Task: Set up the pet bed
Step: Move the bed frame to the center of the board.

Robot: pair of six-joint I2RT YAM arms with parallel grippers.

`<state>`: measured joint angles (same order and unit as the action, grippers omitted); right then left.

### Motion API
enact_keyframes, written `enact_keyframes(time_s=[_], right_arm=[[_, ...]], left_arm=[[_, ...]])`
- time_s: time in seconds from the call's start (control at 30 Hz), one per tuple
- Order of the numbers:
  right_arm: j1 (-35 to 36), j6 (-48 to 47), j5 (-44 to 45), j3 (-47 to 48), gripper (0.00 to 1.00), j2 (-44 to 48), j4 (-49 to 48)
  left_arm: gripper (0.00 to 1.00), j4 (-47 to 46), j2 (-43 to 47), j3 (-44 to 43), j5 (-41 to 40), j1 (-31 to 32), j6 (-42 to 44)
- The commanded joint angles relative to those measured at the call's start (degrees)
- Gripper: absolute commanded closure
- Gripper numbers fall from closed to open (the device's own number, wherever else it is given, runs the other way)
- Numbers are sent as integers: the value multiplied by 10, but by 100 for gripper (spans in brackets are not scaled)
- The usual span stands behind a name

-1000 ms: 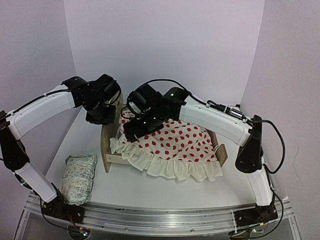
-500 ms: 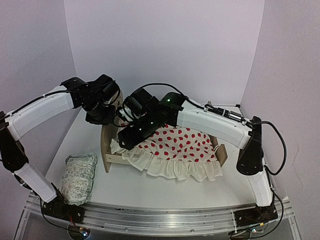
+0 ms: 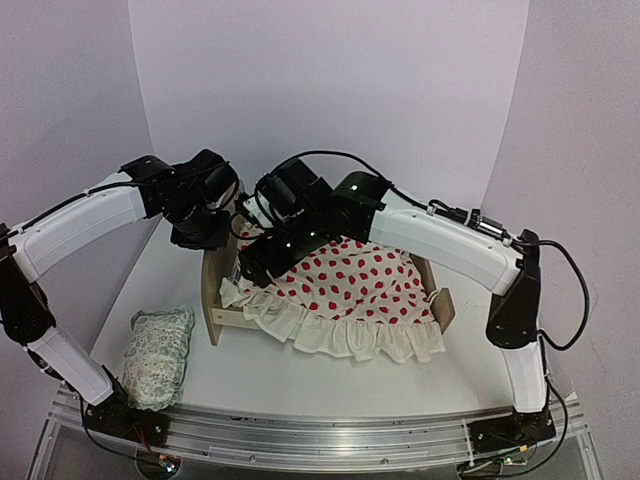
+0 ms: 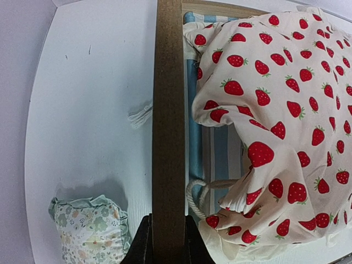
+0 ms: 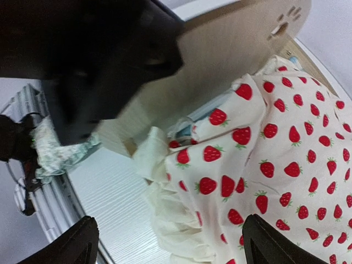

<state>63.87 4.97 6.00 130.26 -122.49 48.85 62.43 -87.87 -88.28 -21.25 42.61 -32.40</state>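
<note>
The pet bed [image 3: 212, 295] stands mid-table, its plywood headboard [image 4: 168, 110] on the left and its lower footboard [image 3: 443, 305] on the right. My left gripper [image 4: 168, 242] is shut on the headboard's top edge. A strip of the blue-and-white striped mattress [image 4: 212, 148] shows beside the headboard. The strawberry-print ruffled blanket [image 3: 350, 290] covers the remainder and hangs over the front rail. My right gripper [image 5: 173, 242] hovers open above the blanket's [image 5: 264, 154] head-end corner with nothing between its fingers.
The small green-patterned pillow [image 3: 158, 355] lies on the table at front left, apart from the bed. A white rope loop [image 4: 195, 198] sticks out from under the blanket by the headboard. White walls close in behind and at both sides.
My right gripper rose a little over the blanket's head end. The left gripper has stayed on the headboard.
</note>
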Motion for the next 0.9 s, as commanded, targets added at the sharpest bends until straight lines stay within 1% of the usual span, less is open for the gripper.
enact_keyframes(time_s=[0.0,0.1,0.2,0.4,0.57,0.63,0.73,0.87], right_arm=[[4,10,-126,2,12,55,-19],[6,17,-126,-27,15,51,-20],[6,30,-108,-35,18,36,-27],[6,41,-69,-14,22,-13,-48],[6,45,-76,10,26,-56,-63],[5,44,-75,12,27,-69,-67],[3,44,-73,12,28,-82,-74],[-1,36,-56,1,28,-91,-80]], left_arm=[[94,-10,17,20,26,-6,-46],[93,-12,25,26,32,-7,-50],[93,-10,32,30,46,-7,-60],[92,-29,72,58,83,-9,-81],[90,-40,88,79,100,-9,-84],[88,-43,92,78,102,-9,-87],[80,-45,95,69,104,-10,-87],[73,-37,90,49,107,-9,-89]])
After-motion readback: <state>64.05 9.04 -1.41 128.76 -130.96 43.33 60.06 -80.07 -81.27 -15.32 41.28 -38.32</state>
